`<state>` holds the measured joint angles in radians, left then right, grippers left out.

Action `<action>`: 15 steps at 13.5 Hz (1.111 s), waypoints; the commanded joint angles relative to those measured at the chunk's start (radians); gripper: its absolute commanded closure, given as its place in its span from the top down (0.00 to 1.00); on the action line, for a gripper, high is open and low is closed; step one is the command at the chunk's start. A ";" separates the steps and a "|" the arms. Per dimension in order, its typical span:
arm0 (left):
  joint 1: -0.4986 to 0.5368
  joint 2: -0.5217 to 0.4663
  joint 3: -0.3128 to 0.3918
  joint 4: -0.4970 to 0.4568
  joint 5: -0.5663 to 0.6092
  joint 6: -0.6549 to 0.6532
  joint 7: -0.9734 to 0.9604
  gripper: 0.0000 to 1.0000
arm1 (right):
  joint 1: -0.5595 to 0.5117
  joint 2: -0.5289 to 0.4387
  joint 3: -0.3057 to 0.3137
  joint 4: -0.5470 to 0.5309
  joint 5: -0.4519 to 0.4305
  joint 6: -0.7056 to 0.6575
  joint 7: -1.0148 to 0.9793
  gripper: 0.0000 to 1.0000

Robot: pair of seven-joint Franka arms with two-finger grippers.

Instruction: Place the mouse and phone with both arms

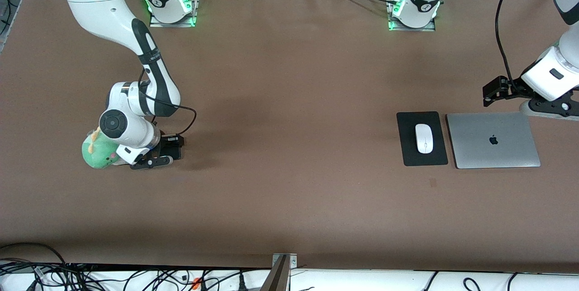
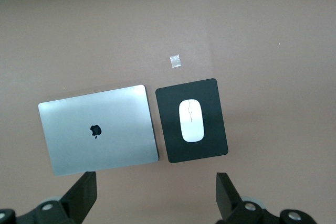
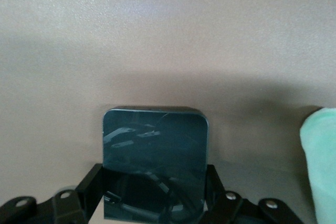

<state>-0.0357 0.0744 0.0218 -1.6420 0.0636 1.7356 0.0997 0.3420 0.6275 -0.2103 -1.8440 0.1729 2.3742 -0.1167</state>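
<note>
Mouse (image 1: 424, 138) lies lengthwise (long axis toward the bases) on pad (image 1: 408, 151).

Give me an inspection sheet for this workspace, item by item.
Surface: brown table, bare in the middle.
Job's things: mouse lies on the mouse pad, beside the closed laptop; phone lies flat between the right pincer's fingers.
Clutter: green plush toy beside the right pincer; small scrap near the pad.
Grippers: left pincer open, up over the laptop; right pincer low at the phone, grip unclear.
Cables: black cables along the table's near edge.
Surroundings: metal frames and equipment past the table's far edge.
</note>
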 commanded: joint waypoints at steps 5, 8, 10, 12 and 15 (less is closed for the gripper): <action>0.002 0.002 -0.003 0.050 -0.025 -0.004 -0.005 1.00 | -0.002 -0.233 0.012 0.003 0.033 -0.194 0.138 1.00; 0.002 -0.010 -0.005 0.048 -0.027 -0.083 0.003 1.00 | -0.001 -0.418 0.009 0.003 0.027 -0.358 0.211 1.00; -0.010 -0.016 -0.019 0.054 -0.025 -0.134 0.003 1.00 | 0.000 -0.523 0.009 0.005 0.002 -0.478 0.268 1.00; -0.009 -0.016 -0.020 0.056 -0.027 -0.128 0.003 1.00 | 0.000 -0.610 0.015 0.005 -0.056 -0.559 0.287 1.00; 0.000 -0.015 -0.019 0.060 -0.011 -0.090 0.003 1.00 | 0.000 -0.667 0.016 0.041 -0.076 -0.679 0.285 1.00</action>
<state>-0.0413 0.0679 -0.0023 -1.5946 0.0623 1.6313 0.0985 0.3445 -0.0090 -0.2055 -1.8044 0.1219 1.7457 0.1497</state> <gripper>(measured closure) 0.000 0.000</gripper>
